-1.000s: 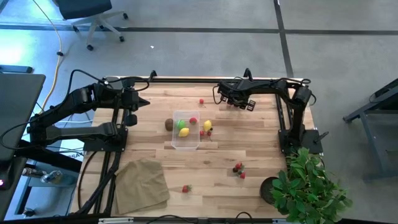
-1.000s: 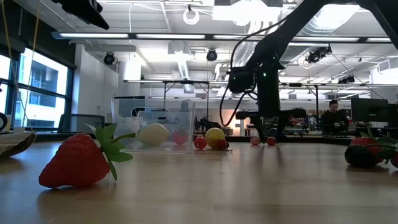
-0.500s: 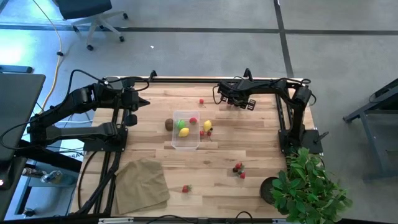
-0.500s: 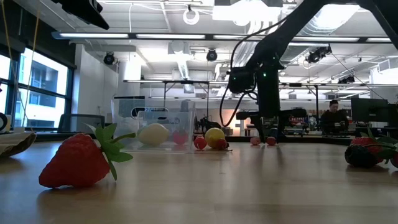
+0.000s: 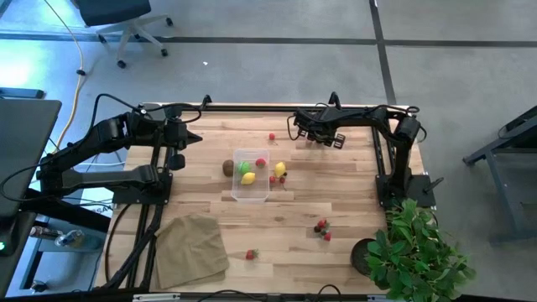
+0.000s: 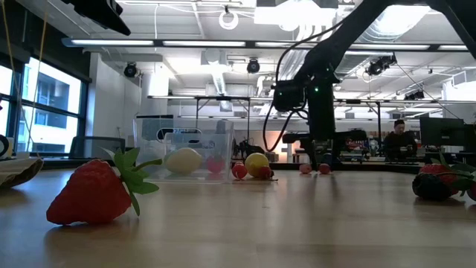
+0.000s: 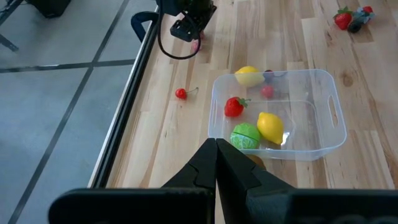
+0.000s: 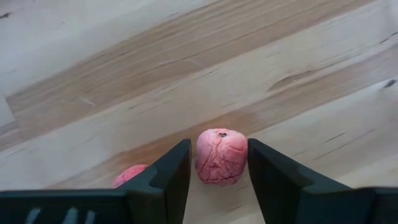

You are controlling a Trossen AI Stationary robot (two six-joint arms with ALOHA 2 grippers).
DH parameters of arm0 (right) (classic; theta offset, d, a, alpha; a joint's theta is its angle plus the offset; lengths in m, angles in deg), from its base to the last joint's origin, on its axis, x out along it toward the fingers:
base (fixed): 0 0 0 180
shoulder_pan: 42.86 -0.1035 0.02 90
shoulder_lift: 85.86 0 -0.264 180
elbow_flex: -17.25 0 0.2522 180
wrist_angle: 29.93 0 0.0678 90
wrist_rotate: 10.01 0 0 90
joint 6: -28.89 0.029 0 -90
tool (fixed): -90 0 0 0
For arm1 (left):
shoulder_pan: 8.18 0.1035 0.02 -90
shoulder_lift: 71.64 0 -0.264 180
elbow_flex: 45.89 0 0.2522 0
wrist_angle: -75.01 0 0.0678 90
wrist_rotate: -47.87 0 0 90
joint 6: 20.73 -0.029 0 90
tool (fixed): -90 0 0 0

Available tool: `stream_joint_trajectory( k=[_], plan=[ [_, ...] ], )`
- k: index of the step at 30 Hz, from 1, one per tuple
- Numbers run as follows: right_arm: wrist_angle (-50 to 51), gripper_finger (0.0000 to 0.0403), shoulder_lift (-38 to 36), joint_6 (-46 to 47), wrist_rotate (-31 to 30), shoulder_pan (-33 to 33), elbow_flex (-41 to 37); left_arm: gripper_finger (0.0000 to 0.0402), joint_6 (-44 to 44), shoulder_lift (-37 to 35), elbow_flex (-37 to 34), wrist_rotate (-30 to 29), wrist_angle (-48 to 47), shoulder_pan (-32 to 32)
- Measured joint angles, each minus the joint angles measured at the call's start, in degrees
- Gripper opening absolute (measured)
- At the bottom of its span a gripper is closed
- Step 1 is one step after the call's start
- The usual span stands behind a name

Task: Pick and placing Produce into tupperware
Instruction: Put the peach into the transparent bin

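My right gripper points down at the table's far right. Its fingers stand on either side of a wrinkled pink berry that rests on the wood; a second pink berry lies just outside one finger. The clear tupperware stands mid-table with a lemon, a green ball and a strawberry in it. Outside it lie a lemon, a kiwi and a cherry. My left gripper is shut and hangs raised at the far left. My right gripper comes at the pink berry from above, with one finger on each side of it. A thin strip of wood shows between the berry and one finger. Whether the other finger touches the berry, I cannot tell. The berry sits on the table.
A tan cloth lies at the near left and a potted plant stands at the near right corner. Strawberries lie on the near half, and small red berries lie by the tub.
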Motion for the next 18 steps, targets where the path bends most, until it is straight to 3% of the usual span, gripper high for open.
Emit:
stream_joint_trajectory(
  k=[9,18],
  plan=[
    [-1.1,0.01,0.0,0.1,-0.07,0.0,0.0,0.0001,0.01,0.0,-0.01,0.0,0.01,-0.02],
    [-1.89,0.0096,-0.01,-0.09,-0.33,0.0,0.0,0.0001,0.0,0.01,-0.02,-0.01,0.02,0.0]
  ],
)
